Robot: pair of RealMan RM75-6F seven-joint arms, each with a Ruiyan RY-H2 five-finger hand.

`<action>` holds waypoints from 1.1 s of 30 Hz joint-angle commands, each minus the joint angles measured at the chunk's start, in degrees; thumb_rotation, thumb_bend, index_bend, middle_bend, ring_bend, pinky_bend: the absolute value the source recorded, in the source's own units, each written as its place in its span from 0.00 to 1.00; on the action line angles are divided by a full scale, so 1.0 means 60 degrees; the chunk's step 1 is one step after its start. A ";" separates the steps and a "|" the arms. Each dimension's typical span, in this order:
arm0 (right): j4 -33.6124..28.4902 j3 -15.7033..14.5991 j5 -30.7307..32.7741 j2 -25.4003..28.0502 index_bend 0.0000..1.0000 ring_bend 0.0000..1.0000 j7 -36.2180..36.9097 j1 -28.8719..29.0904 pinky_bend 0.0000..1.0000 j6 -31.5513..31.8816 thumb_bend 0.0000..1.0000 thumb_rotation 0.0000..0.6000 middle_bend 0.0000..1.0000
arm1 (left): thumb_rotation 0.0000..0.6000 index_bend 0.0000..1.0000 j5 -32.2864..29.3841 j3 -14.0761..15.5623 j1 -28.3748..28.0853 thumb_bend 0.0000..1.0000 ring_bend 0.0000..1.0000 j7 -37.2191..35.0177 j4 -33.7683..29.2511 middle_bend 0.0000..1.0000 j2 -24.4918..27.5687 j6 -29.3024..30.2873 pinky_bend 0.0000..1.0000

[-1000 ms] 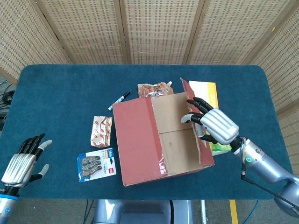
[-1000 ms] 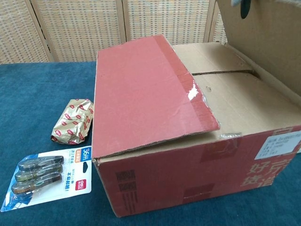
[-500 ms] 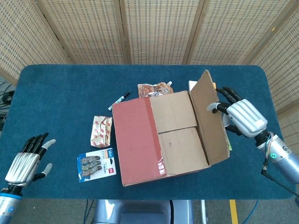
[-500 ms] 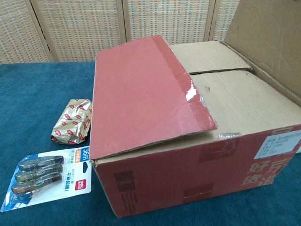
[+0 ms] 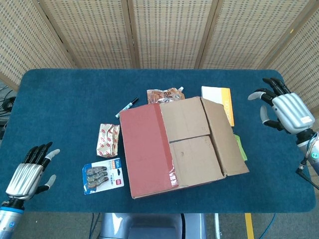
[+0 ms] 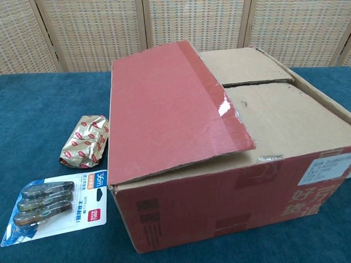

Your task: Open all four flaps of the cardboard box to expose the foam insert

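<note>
From the head view I see the cardboard box (image 5: 174, 147) at the table's middle, its long axis running roughly left-right, red flap (image 5: 144, 149) lying shut, right flap (image 5: 224, 137) folded outward. My right hand (image 5: 284, 110) hovers well right of the box, fingers spread, holding nothing; my left hand (image 5: 30, 172) is likewise released, well left of the box. A marker (image 5: 127, 106) and a snack pouch (image 5: 164, 94) lie behind the box.

From the chest view, a gold wrapped packet (image 6: 85, 141) and a "36m" tape pack (image 6: 52, 205) sit left of the box.

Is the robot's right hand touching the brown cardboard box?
Apart. In the head view, bare blue tablecloth separates the right hand from the brown cardboard box and its folded-out flap.
</note>
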 commanded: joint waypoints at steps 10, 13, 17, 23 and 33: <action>0.0108 -0.0007 0.0354 -0.0248 0.26 0.00 -0.0059 -0.0745 0.00 0.0452 0.67 1.00 0.26 | 0.99 0.14 0.0292 -0.0089 -0.0293 0.39 0.03 0.0226 -0.0076 0.00 0.0293 -0.0185 0.04; -0.0121 -0.0045 0.0450 -0.0250 0.25 0.00 -0.0300 -0.1006 0.00 0.0653 0.67 1.00 0.26 | 0.99 0.14 0.0524 -0.0169 -0.0542 0.38 0.03 0.0277 -0.0194 0.00 0.0529 -0.0377 0.04; -0.0379 -0.0127 0.0555 -0.0260 0.24 0.00 -0.0560 -0.1310 0.00 0.0828 0.67 1.00 0.26 | 0.99 0.14 0.0881 -0.0300 -0.0981 0.39 0.03 0.0058 -0.0440 0.00 0.0940 -0.0762 0.04; -0.0636 -0.0173 0.0889 -0.0369 0.23 0.00 -0.1146 -0.1561 0.00 0.0797 0.67 1.00 0.26 | 0.99 0.14 0.1484 -0.0575 -0.1986 0.41 0.03 -0.0605 -0.0870 0.00 0.1762 -0.1770 0.04; -0.0916 -0.0265 0.1006 -0.0448 0.22 0.00 -0.1510 -0.2238 0.00 0.1328 0.67 1.00 0.25 | 0.99 0.14 0.1998 -0.1277 -0.4035 0.48 0.03 -0.2392 -0.1189 0.00 0.2641 -0.3727 0.02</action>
